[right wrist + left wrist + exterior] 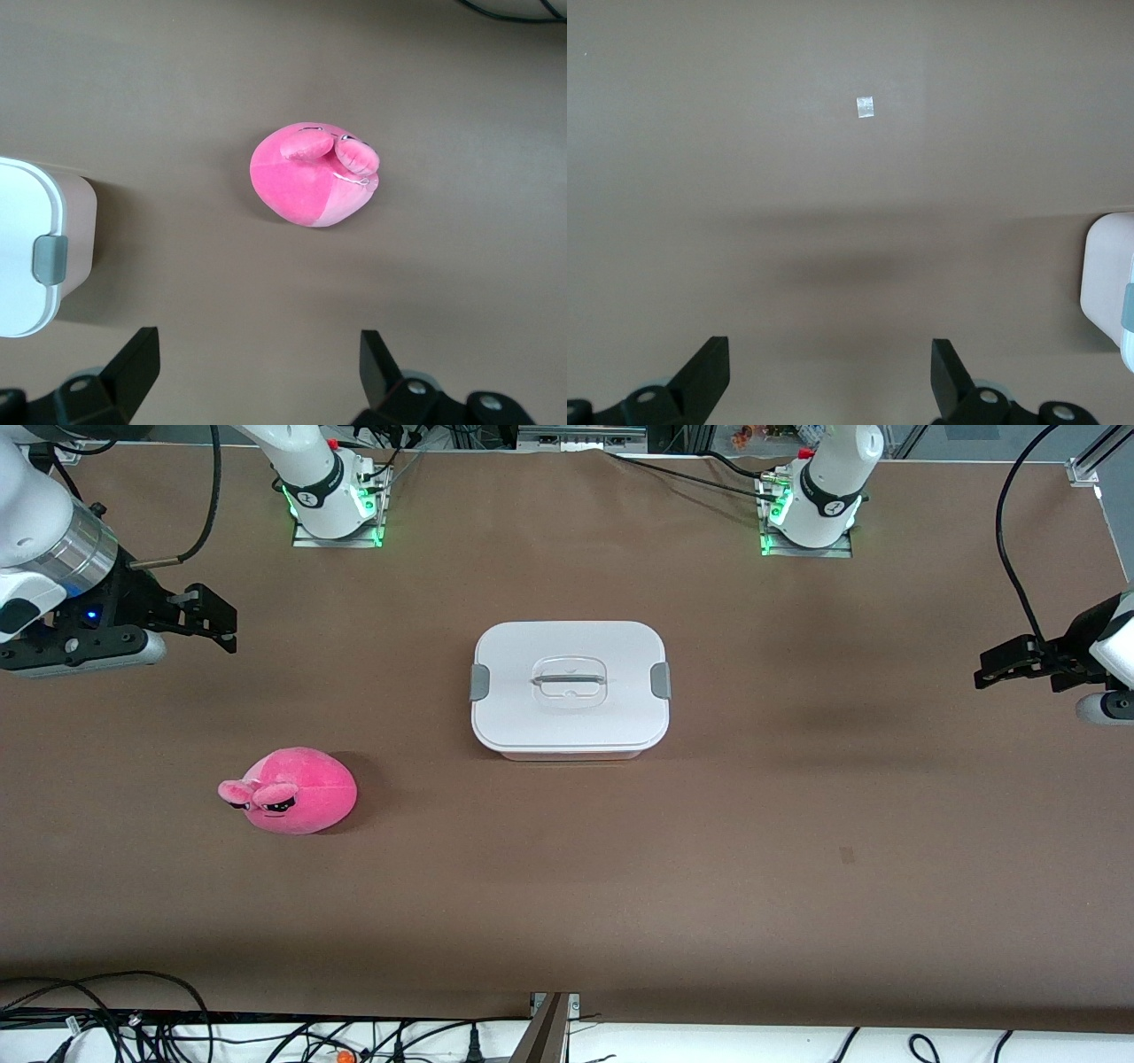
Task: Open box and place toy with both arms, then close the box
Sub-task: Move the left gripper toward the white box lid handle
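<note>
The box [570, 689] stands mid-table, its white lid on, with a grey clip [479, 682] at each end and a clear handle on top. Its pale wall shows in the right wrist view [78, 232], and its edge shows in the left wrist view [1106, 285]. The pink plush toy [291, 790] lies on the table toward the right arm's end, nearer the front camera than the box; it also shows in the right wrist view [312, 175]. My right gripper [215, 618] [257, 365] is open and empty in the air at that end. My left gripper [985, 670] [830, 370] is open and empty over the left arm's end.
The brown table cover [567, 886] is bare around the box and the toy. A small pale tape patch [846, 856] [866, 106] lies on it toward the left arm's end. Cables [177, 1027] hang along the table's front edge.
</note>
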Action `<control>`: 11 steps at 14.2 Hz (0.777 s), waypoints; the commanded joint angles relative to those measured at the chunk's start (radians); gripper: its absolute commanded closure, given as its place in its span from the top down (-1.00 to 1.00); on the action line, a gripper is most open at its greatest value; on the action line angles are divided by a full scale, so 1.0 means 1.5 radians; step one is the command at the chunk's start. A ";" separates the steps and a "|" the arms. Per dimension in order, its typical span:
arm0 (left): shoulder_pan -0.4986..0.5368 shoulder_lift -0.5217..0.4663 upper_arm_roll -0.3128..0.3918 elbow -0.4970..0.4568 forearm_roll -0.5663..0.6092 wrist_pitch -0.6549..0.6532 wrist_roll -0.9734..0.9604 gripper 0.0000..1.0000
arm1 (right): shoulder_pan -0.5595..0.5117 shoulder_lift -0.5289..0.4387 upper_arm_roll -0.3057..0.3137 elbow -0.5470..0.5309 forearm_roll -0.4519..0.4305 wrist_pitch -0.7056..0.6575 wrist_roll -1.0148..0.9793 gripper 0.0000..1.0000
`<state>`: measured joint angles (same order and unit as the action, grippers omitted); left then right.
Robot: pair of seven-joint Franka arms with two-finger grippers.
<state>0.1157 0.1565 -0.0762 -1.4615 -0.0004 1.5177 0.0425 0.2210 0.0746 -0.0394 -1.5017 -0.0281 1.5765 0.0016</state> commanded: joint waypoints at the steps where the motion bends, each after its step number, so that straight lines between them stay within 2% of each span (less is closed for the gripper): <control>1: -0.006 0.012 0.001 0.023 0.011 -0.008 -0.004 1.00 | 0.003 -0.002 0.002 0.008 -0.011 -0.002 0.010 1.00; 11: -0.009 0.013 -0.002 0.022 0.010 -0.008 -0.005 1.00 | 0.003 -0.001 0.001 0.008 -0.018 -0.002 0.009 1.00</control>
<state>0.1148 0.1583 -0.0795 -1.4615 -0.0004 1.5177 0.0425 0.2211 0.0746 -0.0394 -1.5017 -0.0318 1.5777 0.0016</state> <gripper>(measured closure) 0.000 0.000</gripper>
